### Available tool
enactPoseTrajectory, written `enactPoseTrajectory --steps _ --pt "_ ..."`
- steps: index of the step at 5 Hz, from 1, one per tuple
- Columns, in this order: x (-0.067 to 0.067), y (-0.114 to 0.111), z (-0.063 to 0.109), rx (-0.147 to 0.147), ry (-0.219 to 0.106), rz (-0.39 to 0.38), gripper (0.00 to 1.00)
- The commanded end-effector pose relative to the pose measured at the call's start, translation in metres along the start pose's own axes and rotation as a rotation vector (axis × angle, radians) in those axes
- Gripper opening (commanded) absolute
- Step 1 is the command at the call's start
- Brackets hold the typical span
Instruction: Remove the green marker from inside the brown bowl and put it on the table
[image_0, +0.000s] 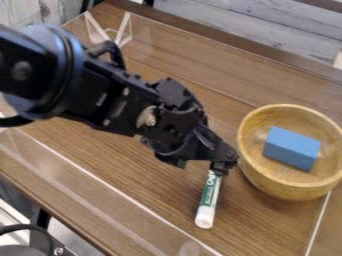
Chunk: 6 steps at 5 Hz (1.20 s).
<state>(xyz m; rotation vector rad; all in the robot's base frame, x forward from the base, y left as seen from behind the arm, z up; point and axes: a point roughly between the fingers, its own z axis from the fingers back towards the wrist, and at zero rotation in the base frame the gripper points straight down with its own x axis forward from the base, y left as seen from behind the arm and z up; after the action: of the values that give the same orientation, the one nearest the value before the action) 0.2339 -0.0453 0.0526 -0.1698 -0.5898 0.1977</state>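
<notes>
The green marker (209, 200) lies on the table (94, 150), outside the brown bowl (262, 178), just left of its rim. Its white body with the green label shows; its cap end is hidden under my gripper. My black gripper (219, 162) points steeply down over that upper end, its jaws open, the right finger over the marker and the other to the left of it. Whether the fingers touch the marker is not clear. The bowl sits at the right and holds only a blue rectangular block (293, 147).
Low clear acrylic walls (94, 195) border the tabletop along the near edge and at the back left (118, 30). My dark arm (67, 80) reaches in from the left across the table's middle.
</notes>
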Motion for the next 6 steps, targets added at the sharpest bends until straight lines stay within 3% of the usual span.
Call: enactPoseTrajectory --steps 1,4,5,6 --pt "0.006 -0.003 -0.004 -0.015 -0.032 0.000 1.00" --pt "-0.001 -0.003 -0.022 -0.012 -0.027 0.021 1.00" --pt "-0.002 -0.001 -0.025 -0.012 -0.026 0.027 0.00" --pt "-0.001 0.001 -0.028 -0.009 -0.024 0.033 1.00"
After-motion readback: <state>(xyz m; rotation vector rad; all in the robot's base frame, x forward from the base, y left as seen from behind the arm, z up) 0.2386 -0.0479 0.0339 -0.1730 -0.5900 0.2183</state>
